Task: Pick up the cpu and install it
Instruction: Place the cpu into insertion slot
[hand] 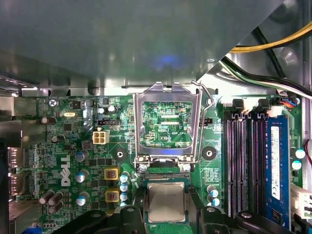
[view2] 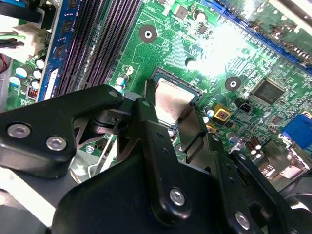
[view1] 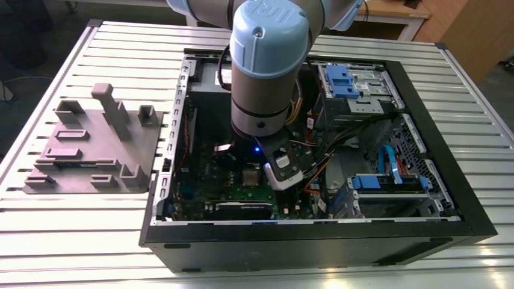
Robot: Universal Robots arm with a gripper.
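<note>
One cpu (hand: 166, 202), a flat square chip with a silver-grey top, lies level in the socket on the green motherboard (hand: 73, 146); it also appears in the second wrist view (view2: 171, 101) and as a small pale square in the exterior view (view1: 251, 176). One silver socket frame (hand: 168, 122) stands hinged open just beside it. Two black gripper fingers (view2: 151, 131) flank the chip on opposite sides, close to its edges; whether they press on it cannot be told. Two pairs of dark memory slots (hand: 248, 161) lie near the socket. One arm (view1: 265, 66) reaches straight down into the open computer case (view1: 321, 235), the gripper (view2: 173, 119) low over the board. One grey moulded tray (view1: 92, 147) sits on the slatted table (view1: 72, 229), towards the exterior view's left.
</note>
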